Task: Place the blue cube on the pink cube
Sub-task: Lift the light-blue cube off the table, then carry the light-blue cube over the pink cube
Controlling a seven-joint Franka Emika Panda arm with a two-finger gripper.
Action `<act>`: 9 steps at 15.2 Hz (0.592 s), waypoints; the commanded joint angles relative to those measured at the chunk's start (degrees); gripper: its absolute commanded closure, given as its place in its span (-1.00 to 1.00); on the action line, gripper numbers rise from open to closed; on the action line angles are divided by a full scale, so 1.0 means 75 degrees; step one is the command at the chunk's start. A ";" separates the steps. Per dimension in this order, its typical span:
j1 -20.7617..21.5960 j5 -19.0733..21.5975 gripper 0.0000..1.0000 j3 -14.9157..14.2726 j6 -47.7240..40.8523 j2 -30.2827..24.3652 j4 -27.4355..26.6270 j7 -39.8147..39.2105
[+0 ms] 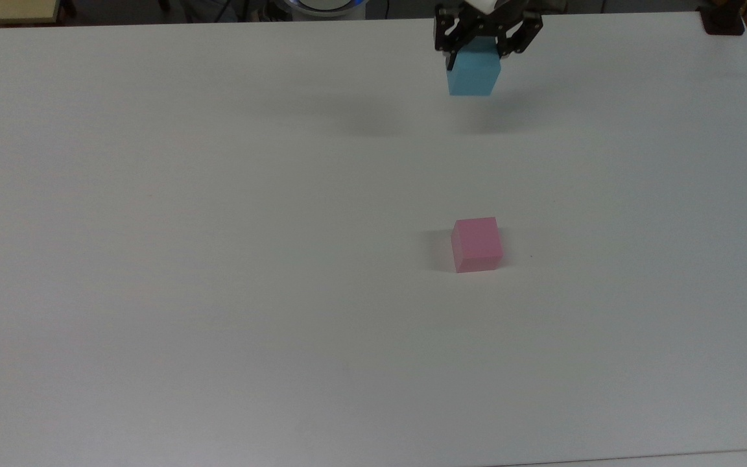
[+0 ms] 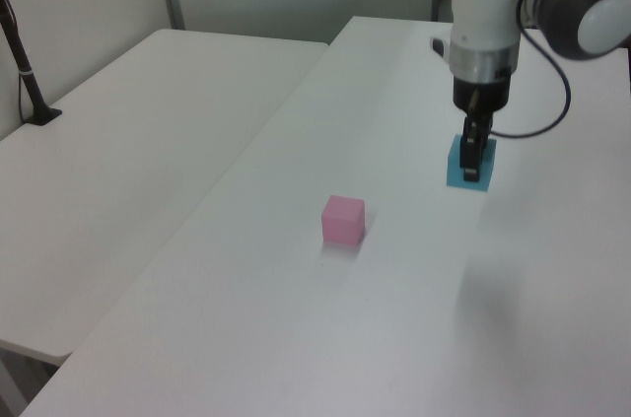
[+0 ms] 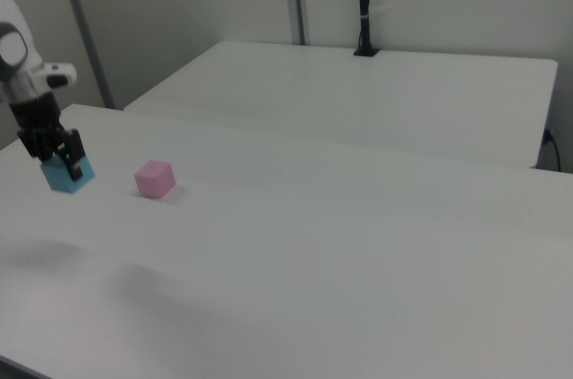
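My gripper (image 1: 475, 48) is clamped on the blue cube (image 1: 473, 75), apparently well clear of the white table (image 1: 218, 259), so next I carry it over the pink cube (image 1: 476, 244) and lower squarely.

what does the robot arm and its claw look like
The arm is made of glossy white rounded segments with a dark grey band at the joint and a silvery ring above the wrist. A thin black cable loops from the wrist. The claw is black, with two short angular fingers.
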 commanded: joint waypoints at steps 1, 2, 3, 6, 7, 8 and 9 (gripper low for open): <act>0.0006 0.0046 0.38 -0.0092 -0.0935 -0.0015 0.0929 -0.0489; 0.0006 0.0116 0.38 -0.0104 -0.0995 -0.0015 0.1058 -0.0525; 0.0006 0.0128 0.37 -0.0116 -0.0995 -0.0003 0.1175 -0.0525; -0.0006 0.0128 0.37 -0.0198 -0.0995 0.0090 0.1597 -0.0572; -0.0041 0.0140 0.37 -0.0244 -0.0995 0.0160 0.1796 -0.0642; -0.0169 0.0163 0.37 -0.0245 -0.0995 0.0405 0.2227 -0.0654; -0.0240 0.0210 0.37 -0.0245 -0.0995 0.0604 0.2544 -0.0642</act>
